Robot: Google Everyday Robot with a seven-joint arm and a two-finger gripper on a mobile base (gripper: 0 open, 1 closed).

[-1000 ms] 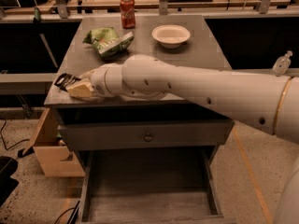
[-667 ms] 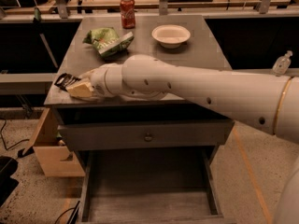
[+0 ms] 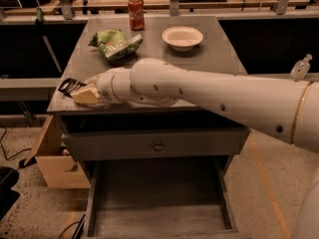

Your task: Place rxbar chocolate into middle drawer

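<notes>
1. My arm (image 3: pixel 209 96): reaches in from the right, across the front of the grey table (image 3: pixel 219 59).
2. My gripper (image 3: pixel 82 94): low over the table's front left corner. Whether it is wide, narrow or holding, I cannot tell.
3. Rxbar chocolate (image 3: pixel 67 85): black wrapper at that same corner, at the tip of my gripper.
4. Middle drawer (image 3: pixel 159 218): pulled out below the table front, grey floor showing, well apart from the bar.
5. Drawer front (image 3: pixel 124 144) above it: closed, with a small round knob (image 3: pixel 157 146).
6. Green chip bag (image 3: pixel 115 44): on the table, behind my arm.
7. Red can (image 3: pixel 135 13): upright at the back edge.
8. White bowl (image 3: pixel 182 37): back right of the bag.
9. Wooden box (image 3: pixel 55 158): on the floor, left of the table.
</notes>
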